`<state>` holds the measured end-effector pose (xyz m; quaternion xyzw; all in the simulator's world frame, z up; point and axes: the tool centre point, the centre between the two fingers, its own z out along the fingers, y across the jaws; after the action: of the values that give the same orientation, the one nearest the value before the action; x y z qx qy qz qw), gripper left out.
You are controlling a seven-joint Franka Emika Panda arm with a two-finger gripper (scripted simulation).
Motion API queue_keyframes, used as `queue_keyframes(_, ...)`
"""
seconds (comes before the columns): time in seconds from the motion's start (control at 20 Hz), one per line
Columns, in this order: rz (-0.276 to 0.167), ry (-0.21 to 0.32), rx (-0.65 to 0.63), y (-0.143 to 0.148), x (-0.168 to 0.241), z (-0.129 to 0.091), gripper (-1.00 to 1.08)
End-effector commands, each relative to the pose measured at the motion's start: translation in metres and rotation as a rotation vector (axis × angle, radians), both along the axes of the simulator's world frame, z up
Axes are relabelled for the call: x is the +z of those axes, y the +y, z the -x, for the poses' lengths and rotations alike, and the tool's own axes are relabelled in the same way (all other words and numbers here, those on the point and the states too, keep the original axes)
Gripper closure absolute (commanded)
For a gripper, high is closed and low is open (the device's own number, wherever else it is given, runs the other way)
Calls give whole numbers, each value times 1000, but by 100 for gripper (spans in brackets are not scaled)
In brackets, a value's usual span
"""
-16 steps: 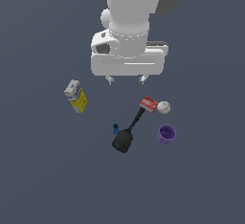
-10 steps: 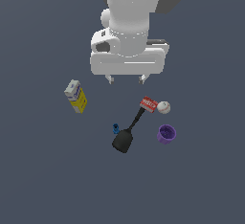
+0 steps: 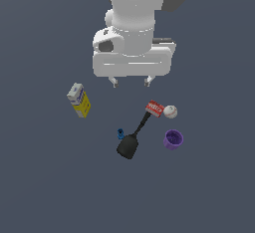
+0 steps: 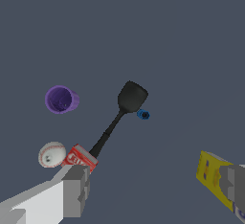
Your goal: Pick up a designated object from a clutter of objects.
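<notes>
I see a flat dark grey floor, nothing around it. Purple cup upright, inside looks bare. Carton lies towards the exterior view's left, apart from my spread, unladen gripper.

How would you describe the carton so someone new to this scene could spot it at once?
Start at the big white claw, then look to the exterior view's left. The carton lies alone there, apart from the spatula, ball and cup. It is the only yellow item, with a white-and-blue printed end.
</notes>
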<state>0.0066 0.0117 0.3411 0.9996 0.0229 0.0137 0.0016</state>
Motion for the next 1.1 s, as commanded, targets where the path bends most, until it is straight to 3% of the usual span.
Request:
queue_keyframes(0.0,0,1,-6,-9,-4,1,-92)
queue_keyframes(0.25,1,4,-30,-46,-22,8,-92)
queue_keyframes(0.5,2,10,-71,-105,-51,28,-92)
queue_keyframes(0.8,0,19,-135,-189,-96,76,-92)
queue_keyframes(1.05,-3,24,-173,-232,-121,114,-92)
